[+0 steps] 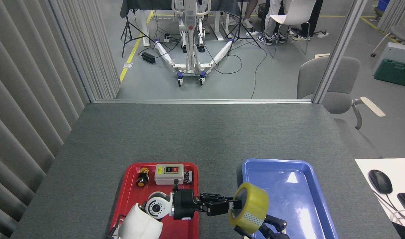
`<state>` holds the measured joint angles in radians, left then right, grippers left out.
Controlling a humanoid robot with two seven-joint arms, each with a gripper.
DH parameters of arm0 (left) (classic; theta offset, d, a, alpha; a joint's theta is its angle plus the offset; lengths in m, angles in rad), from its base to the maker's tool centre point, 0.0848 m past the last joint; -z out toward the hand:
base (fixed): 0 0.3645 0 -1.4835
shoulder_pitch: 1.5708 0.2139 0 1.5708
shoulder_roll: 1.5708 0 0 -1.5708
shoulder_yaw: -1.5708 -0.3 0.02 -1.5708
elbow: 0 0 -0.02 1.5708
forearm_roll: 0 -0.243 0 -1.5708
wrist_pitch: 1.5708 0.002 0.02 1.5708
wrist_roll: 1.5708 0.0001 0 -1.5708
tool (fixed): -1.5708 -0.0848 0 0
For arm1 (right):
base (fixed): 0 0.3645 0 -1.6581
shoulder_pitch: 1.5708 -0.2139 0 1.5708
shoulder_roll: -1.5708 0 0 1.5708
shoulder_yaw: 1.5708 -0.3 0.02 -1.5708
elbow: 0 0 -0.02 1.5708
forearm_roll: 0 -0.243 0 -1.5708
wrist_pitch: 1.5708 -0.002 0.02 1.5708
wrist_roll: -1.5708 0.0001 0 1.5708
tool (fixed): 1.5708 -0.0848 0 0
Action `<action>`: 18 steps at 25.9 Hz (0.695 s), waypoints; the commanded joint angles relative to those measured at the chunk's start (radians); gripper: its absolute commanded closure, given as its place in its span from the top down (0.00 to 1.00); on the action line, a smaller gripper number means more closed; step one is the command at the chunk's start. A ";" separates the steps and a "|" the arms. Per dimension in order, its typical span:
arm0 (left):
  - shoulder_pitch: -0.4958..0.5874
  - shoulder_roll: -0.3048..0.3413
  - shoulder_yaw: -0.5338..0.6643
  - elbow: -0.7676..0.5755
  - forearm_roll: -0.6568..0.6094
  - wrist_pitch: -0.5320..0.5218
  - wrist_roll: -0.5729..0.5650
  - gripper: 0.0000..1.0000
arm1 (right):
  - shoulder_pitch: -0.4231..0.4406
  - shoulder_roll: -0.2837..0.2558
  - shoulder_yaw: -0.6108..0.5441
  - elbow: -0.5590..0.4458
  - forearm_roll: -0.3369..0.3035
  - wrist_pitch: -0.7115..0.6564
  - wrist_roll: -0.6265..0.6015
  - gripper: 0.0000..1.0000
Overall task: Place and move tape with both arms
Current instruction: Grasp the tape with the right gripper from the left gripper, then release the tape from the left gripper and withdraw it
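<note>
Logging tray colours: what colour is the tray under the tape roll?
Blue tray, clearest in the head view.

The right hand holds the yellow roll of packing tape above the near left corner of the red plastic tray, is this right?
Not quite. The right hand does hold the yellow roll of packing tape, but above the near left corner of the blue plastic tray, not the red plastic tray. The head view shows this.

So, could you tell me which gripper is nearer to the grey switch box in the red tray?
The left. The left gripper is letting go of the tape just right of the grey switch box; the right gripper sits farther right, under the tape, over the blue tray.
</note>
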<state>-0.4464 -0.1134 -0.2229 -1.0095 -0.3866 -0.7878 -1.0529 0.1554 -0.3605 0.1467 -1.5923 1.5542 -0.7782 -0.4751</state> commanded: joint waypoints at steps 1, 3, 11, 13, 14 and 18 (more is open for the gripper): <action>0.012 0.004 0.056 -0.008 0.048 0.002 0.011 1.00 | 0.001 0.000 0.001 -0.001 0.000 -0.007 -0.013 0.00; 0.041 0.006 0.062 -0.009 0.095 0.002 0.011 1.00 | 0.003 0.002 -0.007 -0.001 -0.003 -0.007 -0.014 0.00; 0.129 0.221 0.152 -0.210 0.054 0.002 0.217 1.00 | 0.012 -0.005 -0.119 -0.020 -0.071 0.088 0.020 0.00; 0.150 0.279 0.152 -0.285 -0.092 0.033 0.373 1.00 | 0.012 -0.012 -0.167 -0.023 -0.086 0.138 0.159 0.00; 0.173 0.305 0.149 -0.320 -0.169 0.073 0.476 1.00 | 0.012 -0.015 -0.191 -0.037 -0.097 0.163 0.265 0.00; 0.353 0.347 0.019 -0.548 -0.357 0.478 0.827 1.00 | -0.025 -0.017 -0.231 -0.038 -0.149 0.231 0.638 0.00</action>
<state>-0.2080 0.1938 -0.1234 -1.4038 -0.6064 -0.5688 -0.4562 0.1557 -0.3747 -0.0540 -1.6296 1.4394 -0.6014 -0.0765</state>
